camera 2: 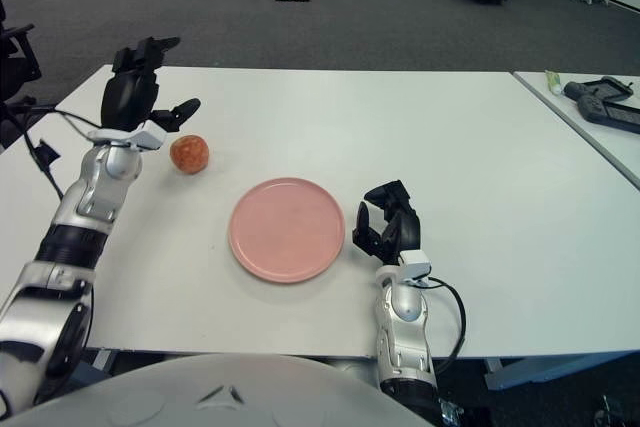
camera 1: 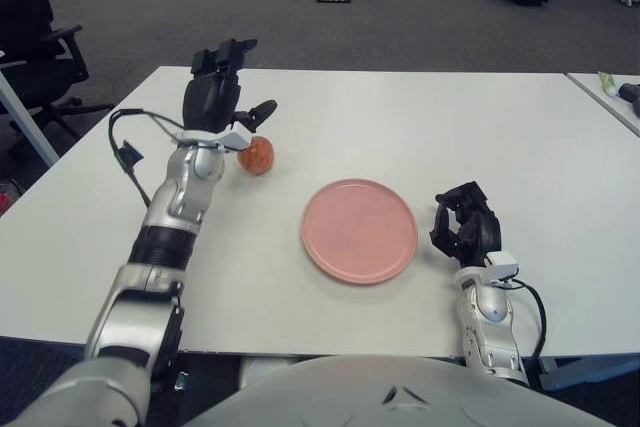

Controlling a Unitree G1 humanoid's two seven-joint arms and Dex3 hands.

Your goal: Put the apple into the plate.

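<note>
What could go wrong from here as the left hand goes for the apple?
1. The left hand is open above and just left of the apple, not around it; closing off-centre could knock the round apple into a roll across the white table.
2. The pink plate is shallow, so an apple dropped from height may roll off it.
3. The right hand shows close beside the plate's right edge; a sweeping placement might bump it.

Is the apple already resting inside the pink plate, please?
No, the apple sits on the white table to the left of the plate, beside the open left hand.
</note>
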